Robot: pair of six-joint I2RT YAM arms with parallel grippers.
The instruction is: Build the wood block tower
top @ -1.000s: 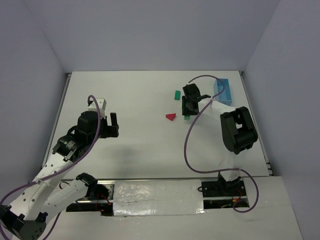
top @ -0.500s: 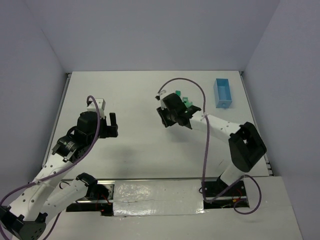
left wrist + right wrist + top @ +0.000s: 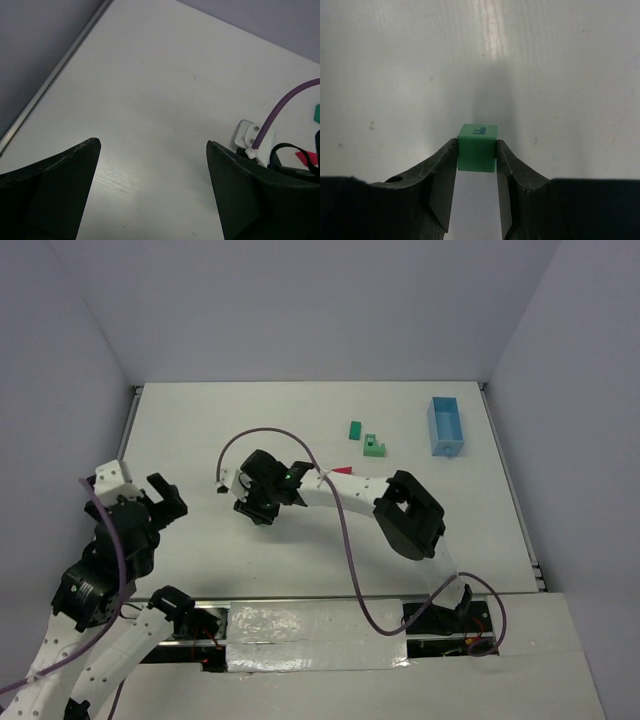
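My right gripper (image 3: 477, 156) is shut on a small green block (image 3: 477, 147) with a dark letter on its top face, held just above the white table. In the top view the right gripper (image 3: 252, 510) reaches to the left of the table's middle, and the held block is hidden there. A flat green block (image 3: 354, 429) and a notched green block (image 3: 374, 445) lie at the back middle. The red triangular block (image 3: 343, 470) shows beside the right arm. My left gripper (image 3: 163, 502) is open and empty at the left; in its own view (image 3: 152, 144) only bare table lies between its jaws.
A light blue plastic box (image 3: 445, 426) stands at the back right. The right arm's purple cable (image 3: 262, 437) loops over the middle of the table. The table's left rim (image 3: 126, 445) runs close to the left arm. The right arm's wrist (image 3: 250, 137) shows in the left wrist view.
The right arm has swung from the back right, near the green blocks, across to the left of centre. The left arm has pulled back toward the near left.
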